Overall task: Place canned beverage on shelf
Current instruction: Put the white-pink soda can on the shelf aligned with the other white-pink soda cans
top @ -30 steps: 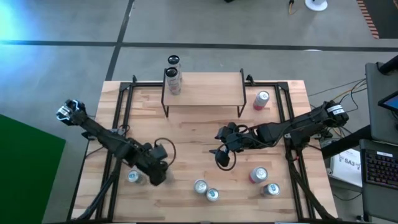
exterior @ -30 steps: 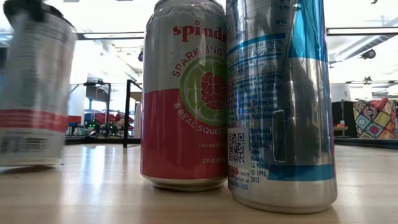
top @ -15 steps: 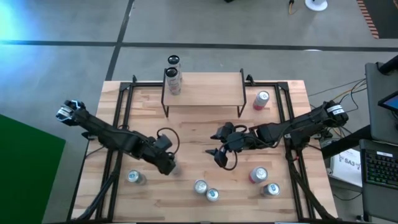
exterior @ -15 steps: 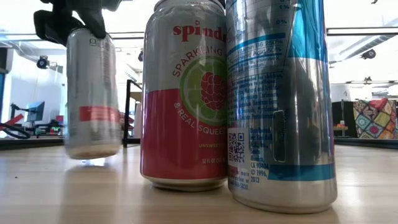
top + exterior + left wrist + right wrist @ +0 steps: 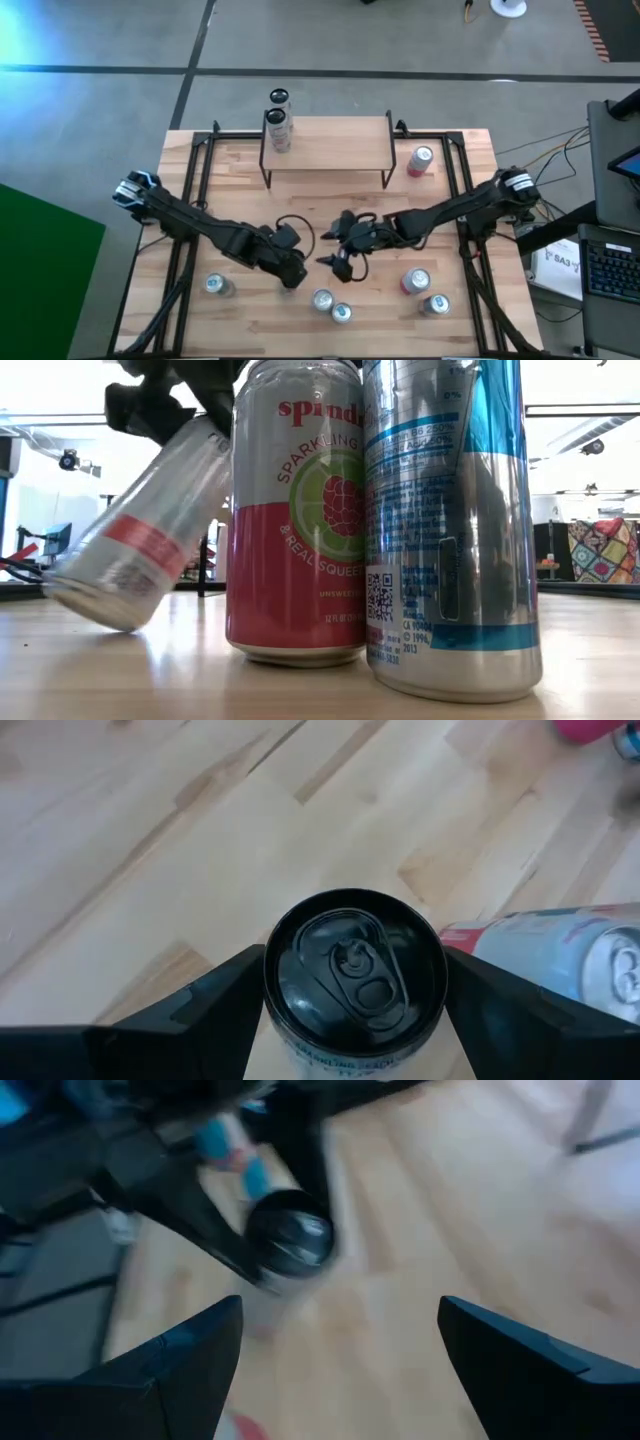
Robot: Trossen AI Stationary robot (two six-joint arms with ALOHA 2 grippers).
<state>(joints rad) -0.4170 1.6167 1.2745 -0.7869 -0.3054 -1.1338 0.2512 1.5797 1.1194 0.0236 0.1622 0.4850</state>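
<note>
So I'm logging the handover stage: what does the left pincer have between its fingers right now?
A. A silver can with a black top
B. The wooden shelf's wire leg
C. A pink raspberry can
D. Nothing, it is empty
A: the left wrist view shows the silver can with a black top clamped between the left pincer's dark fingers, and the low view shows that can tilted off the wooden tabletop.

The pink can (image 5: 296, 510) reads "spind…", "SPARKLING", "& REAL SQUEE…" and "12 FL OZ". The blue can (image 5: 452, 520) carries a QR code and small print too fine to read.
</note>
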